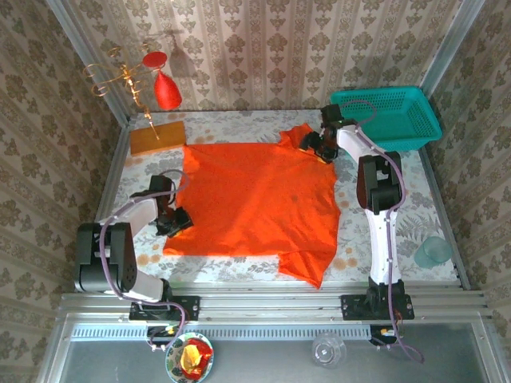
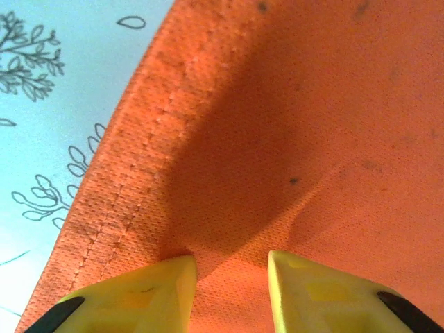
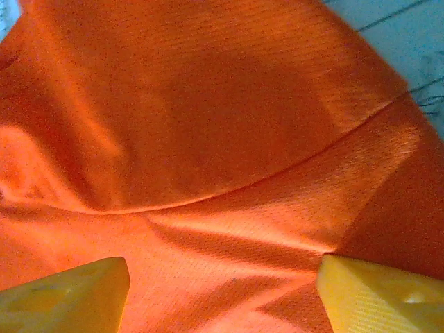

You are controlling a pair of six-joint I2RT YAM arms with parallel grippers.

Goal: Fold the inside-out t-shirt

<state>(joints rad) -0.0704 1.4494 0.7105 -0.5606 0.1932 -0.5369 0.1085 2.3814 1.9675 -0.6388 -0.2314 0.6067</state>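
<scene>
T-shirt (image 1: 255,199), inside-out and orange-red, lies spread flat across the middle of the surface (image 1: 231,126). At its 8 o'clock edge my left pincer (image 1: 177,219) sits on the cloth; I cannot tell whether it grips. At 1 o'clock my right pincer (image 1: 317,148) stands released over the cloth.

The plain bright orange-red short-sleeved t-shirt (image 1: 255,199) has a fine mesh weave and two rows of matching stitching along its hem. The pale counter (image 1: 399,231) carries grey leaf and branch prints with small orange blooms. The left tool (image 2: 232,267) and right tool (image 3: 222,270) have yellow fingers. The plastic lattice basket (image 1: 391,116) is teal, the shiny teardrop ornament (image 1: 168,92) red on a gold stand, the flat wooden block (image 1: 157,137) orange-brown, and the patterned wallpaper (image 1: 263,48) beige damask.
</scene>
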